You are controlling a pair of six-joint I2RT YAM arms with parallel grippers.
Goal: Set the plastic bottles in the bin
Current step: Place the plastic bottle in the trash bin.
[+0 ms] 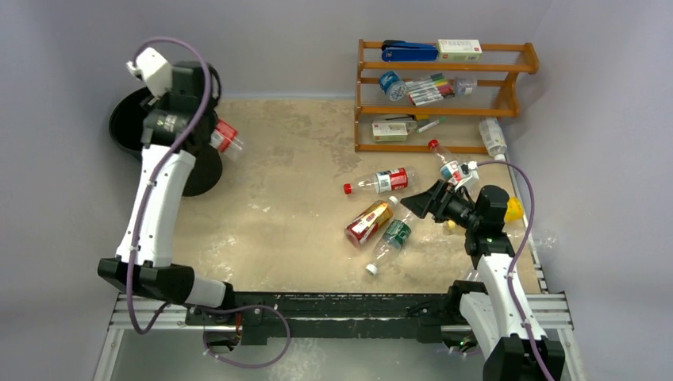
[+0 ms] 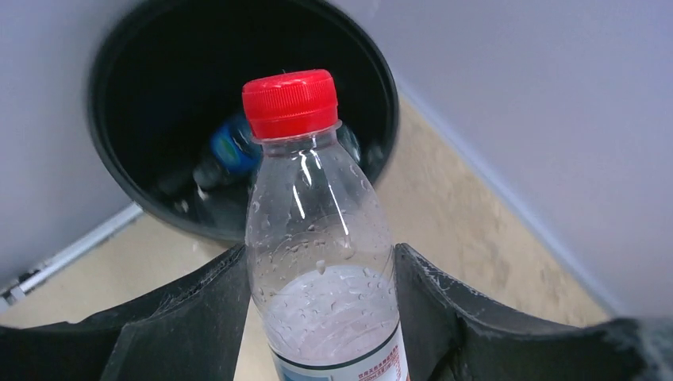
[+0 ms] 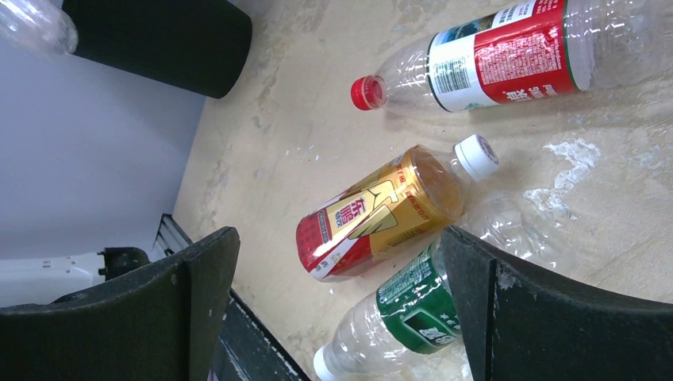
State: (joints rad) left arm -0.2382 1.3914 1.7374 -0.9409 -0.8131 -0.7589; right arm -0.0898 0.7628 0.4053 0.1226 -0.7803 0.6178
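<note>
Only the left wrist view shows a blue-marked bottle point(image 2: 232, 147) inside the bin point(image 2: 127, 119). Just beside the bin, the left gripper point(image 2: 319, 254) grips a red-capped bottle point(image 2: 313, 182), jaws half apart. Well apart from the bin, the right gripper point(image 3: 340, 238) stands wide open, empty.

Tan stained table point(image 1: 278, 214). Black bin point(image 1: 205, 171) stands at 10 o'clock and an orange wooden rack point(image 1: 363, 95) at 1 o'clock. Three bottles lie near centre: a red-label bottle point(image 1: 382, 181), an amber bottle point(image 1: 370, 221) at its 6 o'clock, and a green-label bottle point(image 1: 392, 237) just beside the amber one. A red-cap bottle point(image 1: 447, 162) and a clear bottle point(image 1: 493, 136) lie at 2 o'clock. A yellow bottle point(image 1: 515, 209) is at 3 o'clock, partly hidden.
</note>
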